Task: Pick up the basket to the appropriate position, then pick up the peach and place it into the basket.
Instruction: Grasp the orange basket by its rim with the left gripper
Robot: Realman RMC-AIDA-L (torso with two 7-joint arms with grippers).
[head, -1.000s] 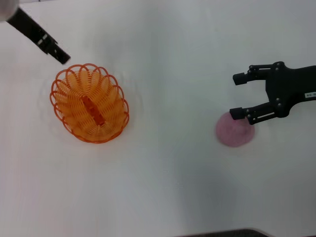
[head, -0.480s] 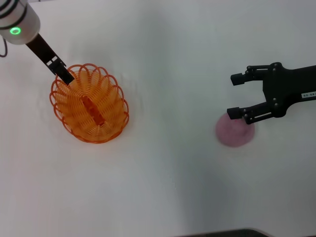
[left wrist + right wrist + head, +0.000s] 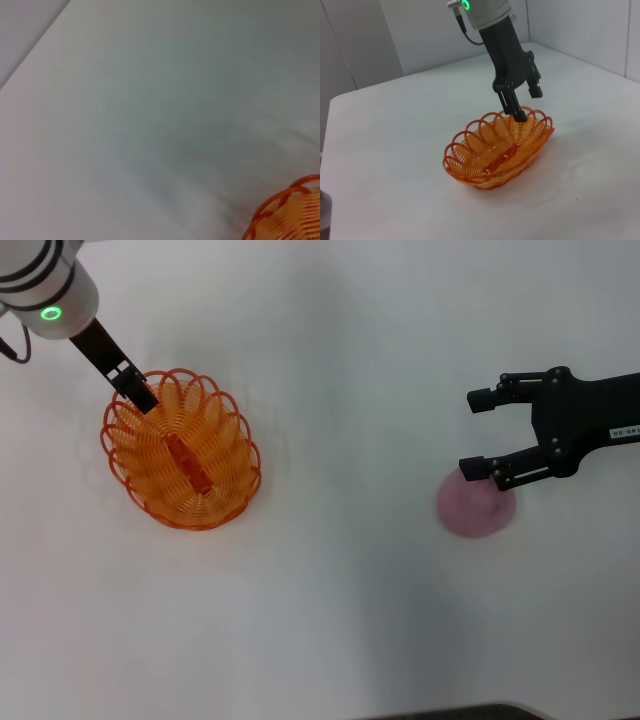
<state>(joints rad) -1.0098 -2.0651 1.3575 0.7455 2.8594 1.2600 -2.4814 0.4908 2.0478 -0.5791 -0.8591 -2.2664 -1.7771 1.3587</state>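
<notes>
The orange wire basket [image 3: 182, 452] rests on the white table at the left; it also shows in the right wrist view, basket [image 3: 500, 150], and a bit of its rim [image 3: 287, 197] in the left wrist view. My left gripper [image 3: 138, 395] is at the basket's far left rim, pointing down. In the right wrist view the left gripper [image 3: 527, 102] has its fingers apart, one fingertip [image 3: 519, 114] at the rim. The pink peach [image 3: 474, 505] lies on the right. My right gripper [image 3: 477, 432] is open just beyond the peach, its nearer finger overlapping the peach's far edge.
A white table [image 3: 330, 590] carries only the basket and the peach. A grey wall [image 3: 420, 35] stands behind the table's far edge in the right wrist view.
My left gripper has dropped to the basket's rim. My right gripper, the basket and the peach have not moved.
</notes>
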